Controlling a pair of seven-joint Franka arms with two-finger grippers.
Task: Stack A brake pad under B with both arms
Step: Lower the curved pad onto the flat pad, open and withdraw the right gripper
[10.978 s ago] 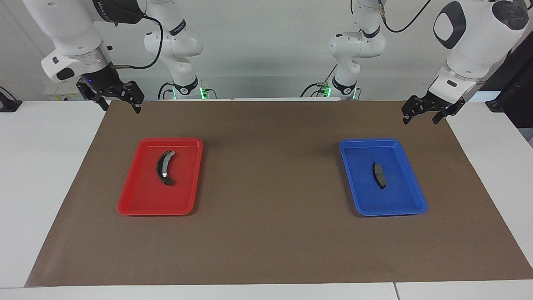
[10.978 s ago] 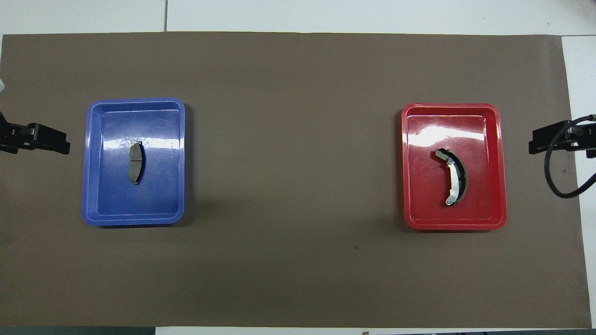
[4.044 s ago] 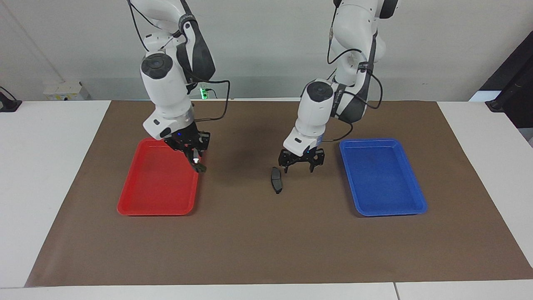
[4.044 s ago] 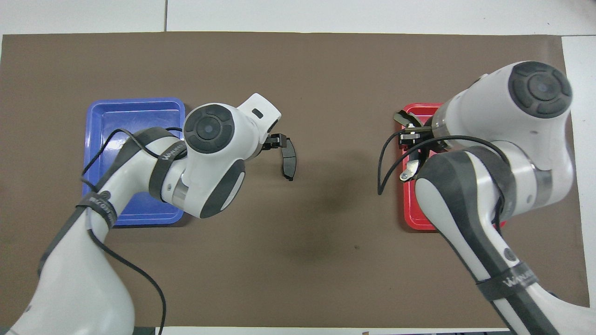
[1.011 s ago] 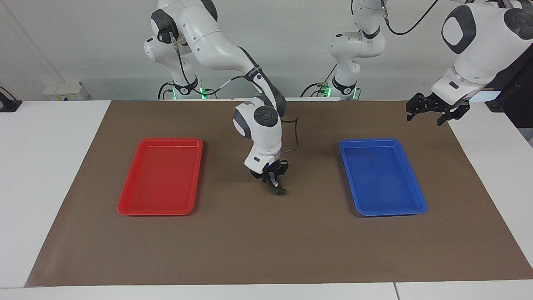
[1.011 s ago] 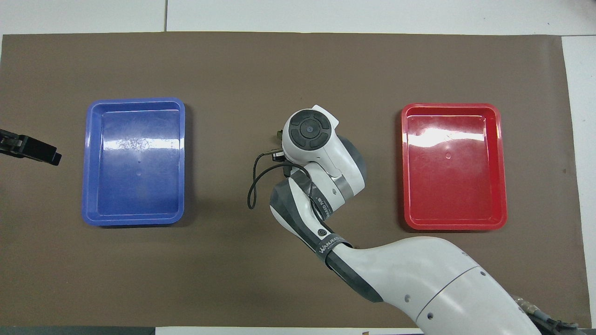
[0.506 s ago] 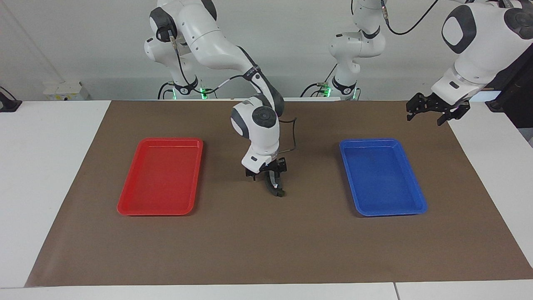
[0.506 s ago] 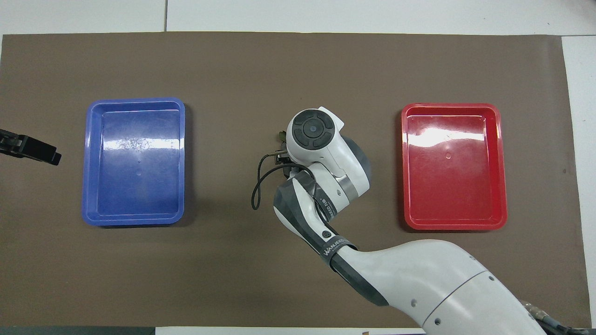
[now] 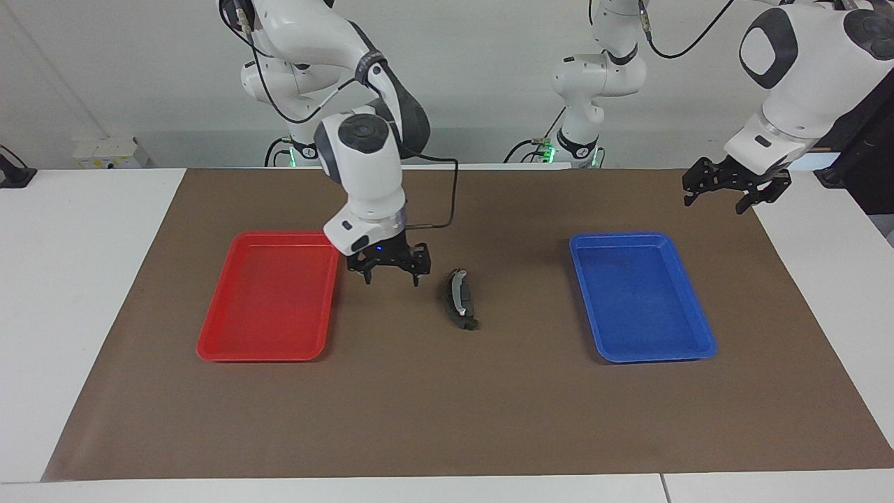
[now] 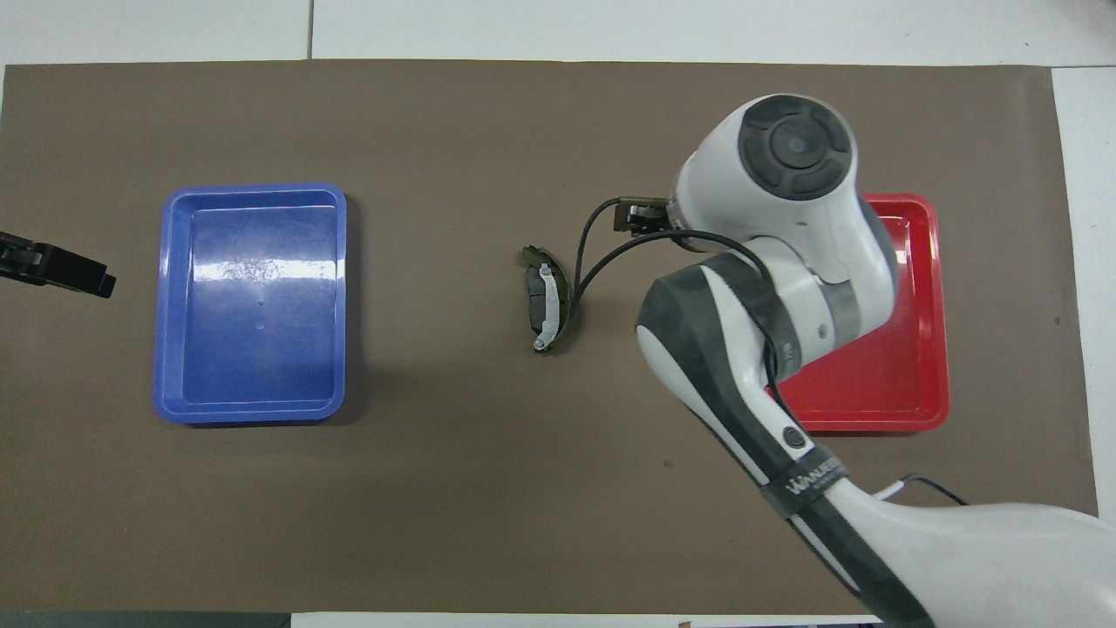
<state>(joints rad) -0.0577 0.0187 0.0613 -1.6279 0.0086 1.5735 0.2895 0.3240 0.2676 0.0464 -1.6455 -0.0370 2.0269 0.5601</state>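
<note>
- While I watch both views, I see B (image 9: 457, 299) lying on the A brake pad (image 10: 533, 306) at the centre of the frame, on the brown mat (image 9: 447, 419) that covers the bench (image 9: 77, 293); the pale silver strip of B faces up.
- Only a dark edge of the pad shows under the crescent in the overhead view; in the facing view I cannot tell the pad apart from the piece on top of it.
- My right pincer (image 9: 388, 272) hangs over the mat between the red tray (image 9: 269, 346) and the stack, left of centre in the facing view. Its fingers are spread apart and grip nothing; it does not touch the stack.
- My left pincer (image 9: 736, 190) waits at the upper right of the facing view, over the mat's corner above the blue tray (image 9: 653, 353). Its fingers stand apart and it carries nothing.
- Both trays have nothing in them: the red one sits at the left of the facing view, the blue one at the right, each well apart from the stack.
</note>
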